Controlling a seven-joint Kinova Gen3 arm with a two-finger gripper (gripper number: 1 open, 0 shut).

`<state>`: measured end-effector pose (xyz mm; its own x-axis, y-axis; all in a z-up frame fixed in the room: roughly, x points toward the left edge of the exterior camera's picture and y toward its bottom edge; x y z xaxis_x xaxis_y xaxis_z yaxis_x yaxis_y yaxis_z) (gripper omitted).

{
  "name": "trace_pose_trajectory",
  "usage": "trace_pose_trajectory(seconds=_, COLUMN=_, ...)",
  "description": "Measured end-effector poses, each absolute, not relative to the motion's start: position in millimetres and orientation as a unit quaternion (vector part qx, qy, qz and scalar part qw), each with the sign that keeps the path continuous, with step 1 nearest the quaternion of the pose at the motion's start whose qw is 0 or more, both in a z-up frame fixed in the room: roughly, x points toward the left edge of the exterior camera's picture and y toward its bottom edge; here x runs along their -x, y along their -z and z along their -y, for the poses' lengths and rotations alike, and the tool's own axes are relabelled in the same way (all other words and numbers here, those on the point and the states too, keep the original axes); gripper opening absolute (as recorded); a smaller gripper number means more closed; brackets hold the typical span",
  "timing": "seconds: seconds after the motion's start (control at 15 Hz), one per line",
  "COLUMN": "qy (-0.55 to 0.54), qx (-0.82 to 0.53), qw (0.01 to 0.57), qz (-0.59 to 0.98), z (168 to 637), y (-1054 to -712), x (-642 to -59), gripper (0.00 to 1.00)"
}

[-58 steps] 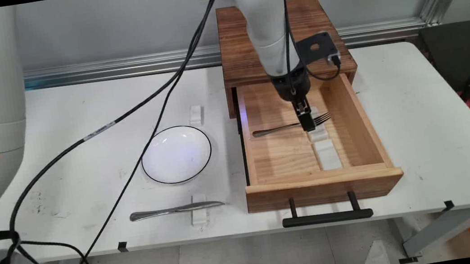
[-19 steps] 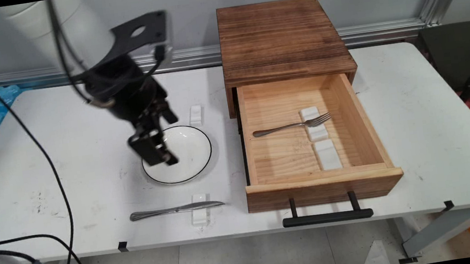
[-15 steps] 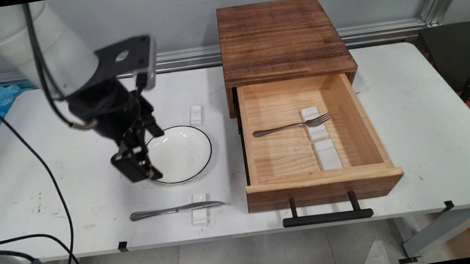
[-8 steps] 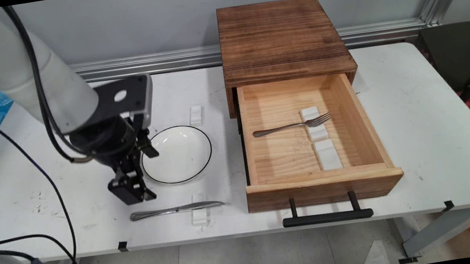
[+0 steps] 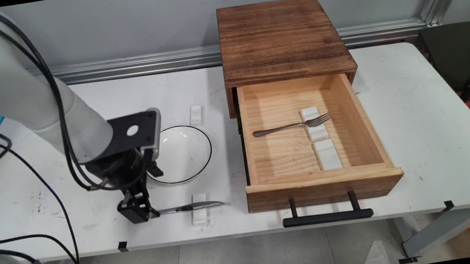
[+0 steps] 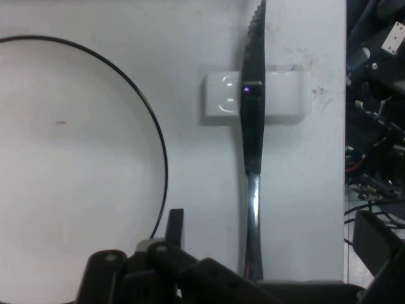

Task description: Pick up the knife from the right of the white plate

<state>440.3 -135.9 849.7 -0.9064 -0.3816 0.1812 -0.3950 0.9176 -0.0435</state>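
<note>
A metal table knife (image 5: 190, 207) lies near the table's front edge, its blade on a small white rest (image 5: 200, 213). My gripper (image 5: 136, 211) is over the knife's handle end and hides it. In the hand view the knife (image 6: 253, 158) runs straight up from the gripper (image 6: 274, 221). The blade crosses the white rest (image 6: 285, 96). The fingers (image 6: 175, 221) stand apart on either side of the handle, so the gripper is open. A white plate with a black rim (image 5: 179, 154) sits just behind, and fills the left of the hand view (image 6: 69, 164).
A wooden box (image 5: 279, 39) stands at the back with its drawer (image 5: 323, 181) pulled out toward me. A fork (image 5: 291, 126) and white rests (image 5: 328, 154) lie inside. Another white rest (image 5: 196, 115) sits behind the plate. Black cables hang at the left.
The gripper left the fork in the drawer, swung left over the plate, and has come toward the table's front above the knife's handle. The knife and fork have not moved.
</note>
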Motion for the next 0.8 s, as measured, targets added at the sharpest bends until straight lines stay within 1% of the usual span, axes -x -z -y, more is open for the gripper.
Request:
trace_pose_trajectory(seconds=0.27, qy=-0.034, qx=-0.199, qw=0.083, qz=0.976, z=136, y=-826, x=-440, gripper=1.0)
trace_pose_trajectory(seconds=0.8, qy=-0.028, qx=-0.2, qw=0.085, qz=0.976, z=140, y=-794, x=-437, gripper=1.0)
